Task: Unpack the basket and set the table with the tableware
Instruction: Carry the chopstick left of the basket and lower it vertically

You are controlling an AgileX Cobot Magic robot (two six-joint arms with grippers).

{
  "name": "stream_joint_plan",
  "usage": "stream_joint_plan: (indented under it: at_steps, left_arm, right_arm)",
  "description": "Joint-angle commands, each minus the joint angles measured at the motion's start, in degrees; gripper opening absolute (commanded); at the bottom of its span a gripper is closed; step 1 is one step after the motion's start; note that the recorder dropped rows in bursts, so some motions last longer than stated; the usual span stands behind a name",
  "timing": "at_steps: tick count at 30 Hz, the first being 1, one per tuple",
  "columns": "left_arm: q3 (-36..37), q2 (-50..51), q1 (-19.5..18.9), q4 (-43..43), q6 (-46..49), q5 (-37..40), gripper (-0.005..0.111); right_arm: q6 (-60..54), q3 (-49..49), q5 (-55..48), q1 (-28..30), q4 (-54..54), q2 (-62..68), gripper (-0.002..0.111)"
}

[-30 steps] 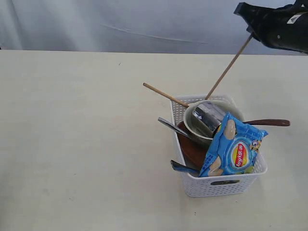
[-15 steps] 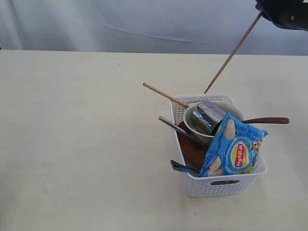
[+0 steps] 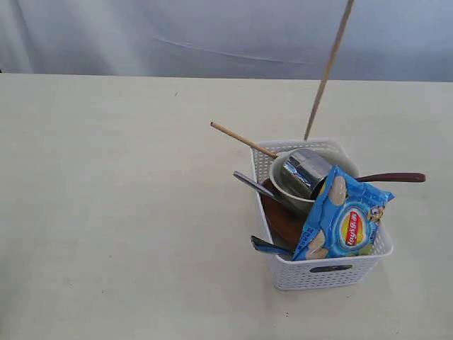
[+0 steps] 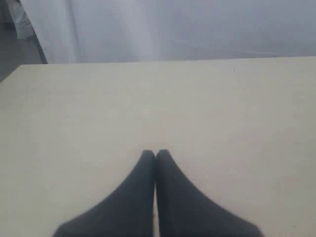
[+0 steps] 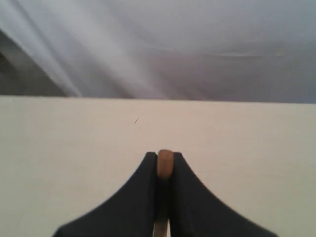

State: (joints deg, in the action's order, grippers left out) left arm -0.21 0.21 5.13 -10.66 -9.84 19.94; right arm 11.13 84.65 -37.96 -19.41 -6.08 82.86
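Note:
The white basket (image 3: 333, 273) stands on the cream table (image 3: 113, 212) right of centre. In it lie a white bowl (image 3: 283, 190) holding a steel cup (image 3: 304, 170), a brown plate (image 3: 283, 223), a dark wooden spoon (image 3: 393, 178), steel cutlery handles (image 3: 255, 188) and one chopstick (image 3: 241, 139) leaning out to the left. A second chopstick (image 3: 328, 71) hangs steeply above the basket's far rim, running off the top edge. My right gripper (image 5: 164, 158) is shut on its end (image 5: 164, 163). My left gripper (image 4: 155, 154) is shut and empty over bare table.
A blue crisp packet (image 3: 343, 223) leans over the basket's front right corner. A pale curtain (image 3: 212, 35) backs the table's far edge.
The right gripper has risen out of the exterior view, lifting the held chopstick out of the basket and swinging it more upright. The cup has rolled a little in the bowl.

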Motion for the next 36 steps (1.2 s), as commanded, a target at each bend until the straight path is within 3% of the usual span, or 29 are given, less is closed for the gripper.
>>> stream_joint_plan:
  at_steps: [1, 10, 19, 27, 36]
  left_arm:
    - [0.2, -0.2, 0.4, 0.4, -0.4, -0.3, 0.0]
    - [0.2, -0.2, 0.4, 0.4, -0.4, -0.3, 0.0]
    - [0.2, -0.2, 1.5, 0.4, -0.4, -0.3, 0.0]
    - [0.2, -0.2, 1.9, 0.4, -0.4, -0.3, 0.0]
    - [0.2, -0.2, 1.9, 0.4, -0.4, -0.3, 0.0]
  right_arm:
    - [1.2, 3.3, -7.8, -8.0, 1.5, 3.7, 0.0]
    - [6.1, 4.2, -13.3, -21.8, 1.6, 14.3, 0.0]
    - [17.9, 4.2, -13.4, -29.8, 6.6, 24.9, 0.0]
    - [28.1, 4.2, -10.3, -29.2, 16.4, 29.7, 0.0]
    - [28.5, 4.2, -2.9, -28.7, 14.7, 33.5, 0.0]
